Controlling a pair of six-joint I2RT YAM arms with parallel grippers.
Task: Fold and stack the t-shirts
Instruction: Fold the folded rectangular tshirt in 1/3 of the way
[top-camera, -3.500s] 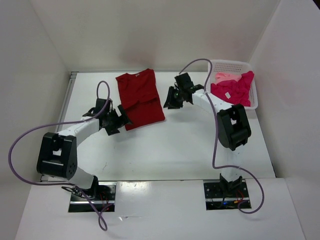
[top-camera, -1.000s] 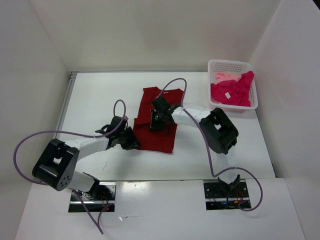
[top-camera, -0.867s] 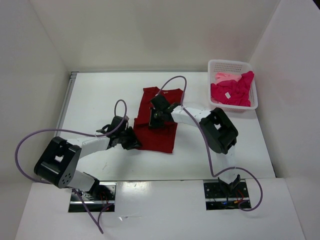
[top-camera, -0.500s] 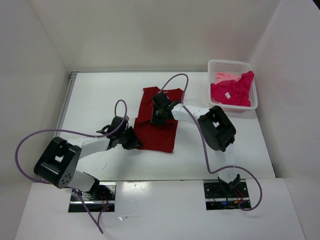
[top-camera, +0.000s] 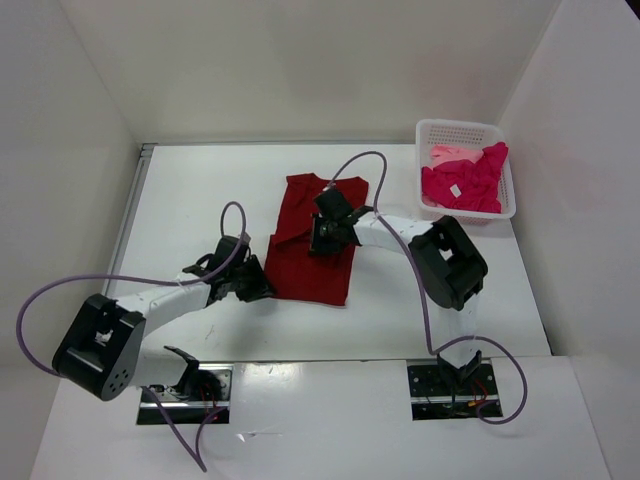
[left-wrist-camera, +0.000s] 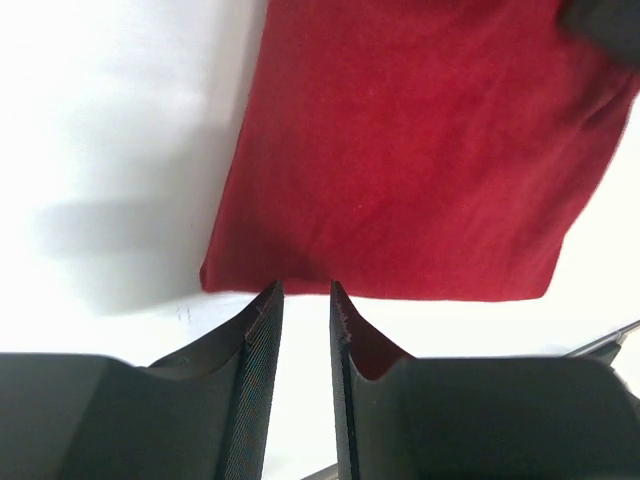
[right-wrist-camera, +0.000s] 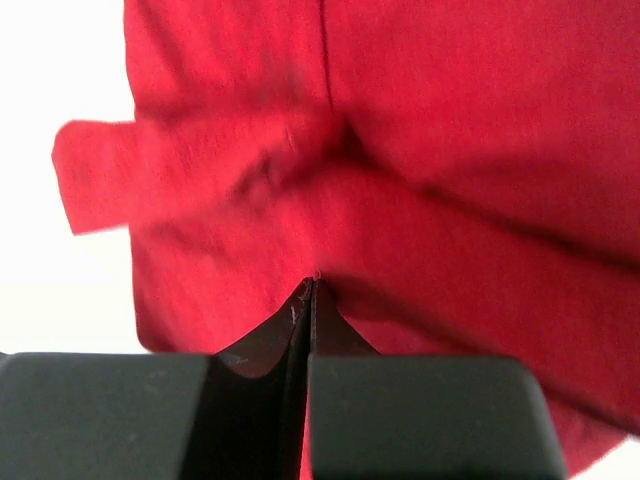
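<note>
The left gripper (left-wrist-camera: 305, 290) is held narrowly open at the near hem of the dark red t-shirt (top-camera: 312, 272), with nothing gripped. Further on, a bunched fold of that shirt lies under the closed right gripper (right-wrist-camera: 308, 285). At the far right, magenta and pale pink t-shirts (top-camera: 465, 180) are heaped in the white basket (top-camera: 460, 127).

A white surface (top-camera: 200, 190) is lying under bright, even light. Plain white walls are closing it in: a back wall (top-camera: 300, 70) along the far edge, a left wall (top-camera: 60, 180) and a right wall (top-camera: 585, 200). A thin grey strip (top-camera: 133, 205) is running along the left edge.
</note>
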